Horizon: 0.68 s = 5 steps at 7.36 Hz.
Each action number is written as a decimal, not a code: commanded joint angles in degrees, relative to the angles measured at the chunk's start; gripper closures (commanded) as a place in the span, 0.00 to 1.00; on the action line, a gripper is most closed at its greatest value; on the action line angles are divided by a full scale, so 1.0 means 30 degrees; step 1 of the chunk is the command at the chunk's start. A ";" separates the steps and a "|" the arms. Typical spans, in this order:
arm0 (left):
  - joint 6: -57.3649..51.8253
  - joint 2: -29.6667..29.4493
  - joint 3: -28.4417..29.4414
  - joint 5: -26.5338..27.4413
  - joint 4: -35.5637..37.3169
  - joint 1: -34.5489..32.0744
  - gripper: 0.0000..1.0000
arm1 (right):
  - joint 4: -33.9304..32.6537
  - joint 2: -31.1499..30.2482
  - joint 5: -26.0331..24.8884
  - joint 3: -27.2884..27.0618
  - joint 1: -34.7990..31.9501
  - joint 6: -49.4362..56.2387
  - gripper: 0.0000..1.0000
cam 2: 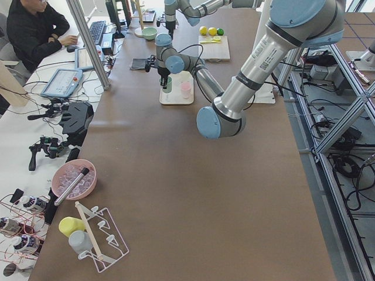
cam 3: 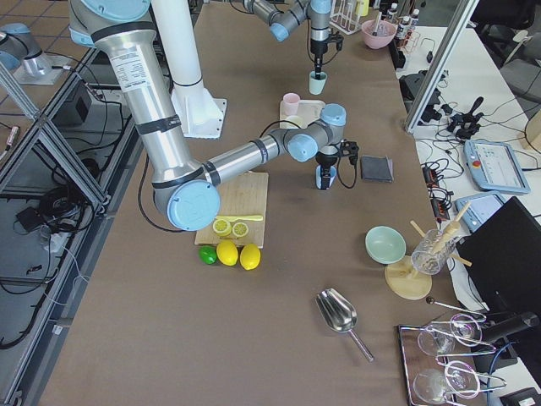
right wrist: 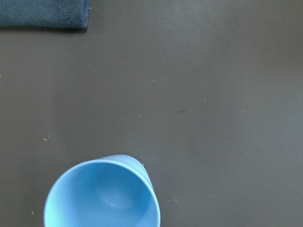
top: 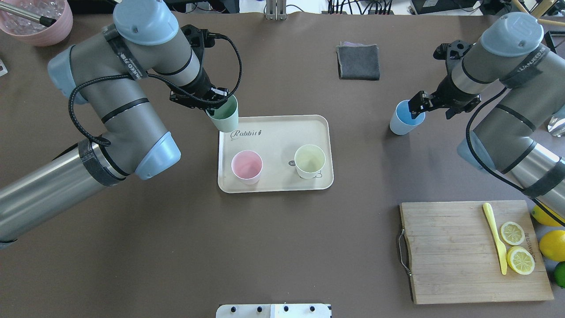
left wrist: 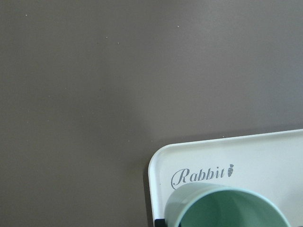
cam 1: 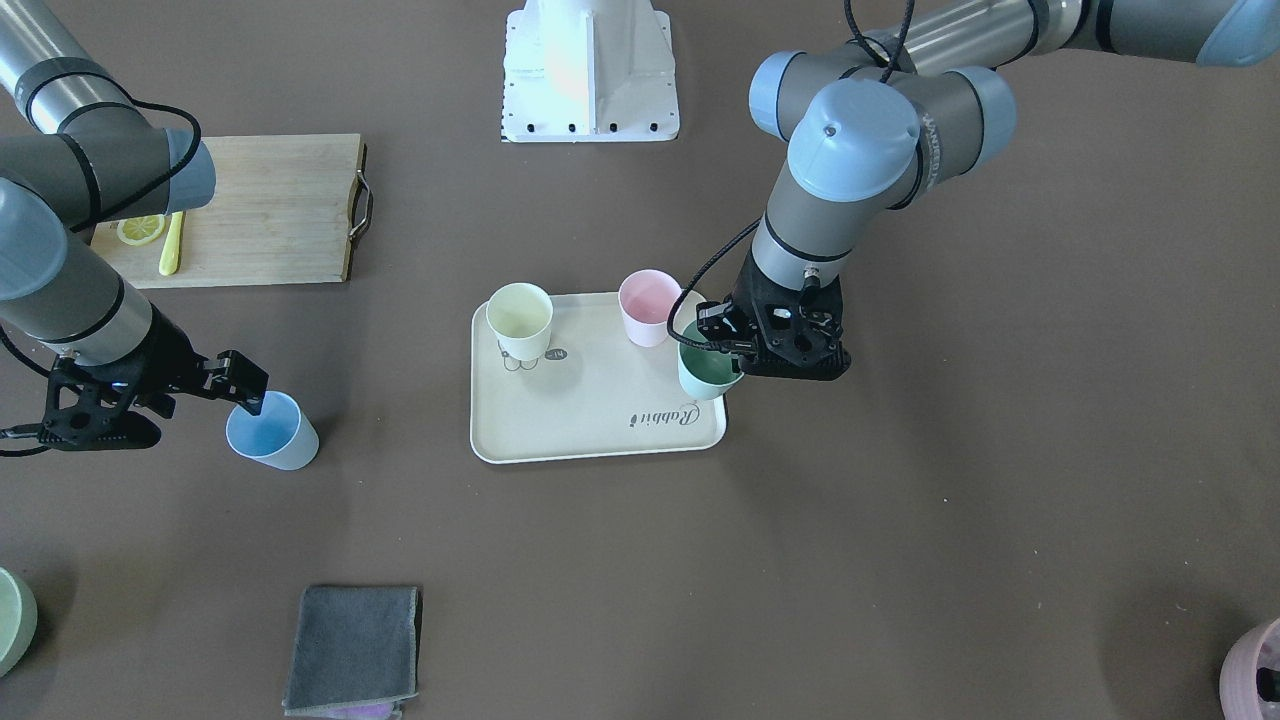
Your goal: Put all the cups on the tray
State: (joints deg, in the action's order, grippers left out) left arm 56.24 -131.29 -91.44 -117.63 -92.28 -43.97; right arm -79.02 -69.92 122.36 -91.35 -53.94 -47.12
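presently: pink cup (top: 246,167) and yellow cup (top: 310,161), upright on tray (top: 282,132), near side. green cup (top: 224,115), at tray's far left corner, rim clamped in left gripper (top: 215,100). blue cup (top: 404,117), on table (top: 282,247) right of tray; right gripper (top: 417,107) at its rim, not closed on it.
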 commanded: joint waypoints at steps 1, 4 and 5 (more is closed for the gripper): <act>0.0060 0.0024 -0.0047 0.0039 0.0000 0.0301 1.00 | 0.1255 0.0015 -0.0153 0.0914 0.0197 -0.0054 0.00; 0.0179 0.0171 0.0010 0.0155 -0.0030 0.0798 1.00 | 0.1350 0.0044 -0.0153 0.0832 0.0489 -0.0816 1.00; 0.0207 0.0171 0.0098 0.1374 -0.0117 0.1410 1.00 | 0.1350 0.0074 -0.0124 0.0743 0.0491 -0.0874 1.00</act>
State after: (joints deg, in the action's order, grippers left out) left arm 56.81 -130.84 -91.38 -116.41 -92.43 -41.43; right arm -75.06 -69.79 121.94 -88.81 -52.67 -49.33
